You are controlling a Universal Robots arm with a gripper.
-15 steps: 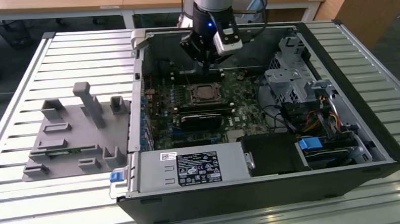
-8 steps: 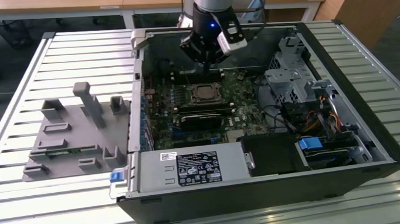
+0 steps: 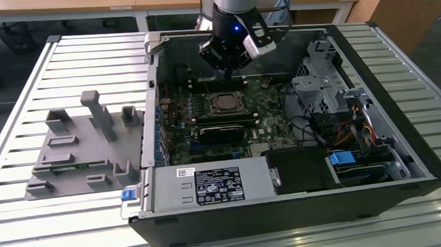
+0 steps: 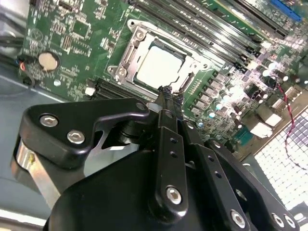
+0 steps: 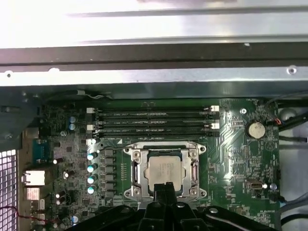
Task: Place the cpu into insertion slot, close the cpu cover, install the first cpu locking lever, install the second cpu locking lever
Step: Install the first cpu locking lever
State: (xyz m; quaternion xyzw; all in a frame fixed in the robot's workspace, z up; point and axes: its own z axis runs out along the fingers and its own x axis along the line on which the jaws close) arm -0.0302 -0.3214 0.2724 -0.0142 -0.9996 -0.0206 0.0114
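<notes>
Step, I judge: lever-locking | dull silver-tan square cpu under thin silver frame cpu cover | black end effector pinched closed, empty, at cpu's 12 o'clock in exterior view | needs precise push

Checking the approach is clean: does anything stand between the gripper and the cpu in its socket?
Nothing visible does. In the first wrist view the gripper hangs at the edge of the cpu, which is seated with the cover framing it; the memory slots lie beyond.

cpu inside cpu cover; gripper — just above.
</notes>
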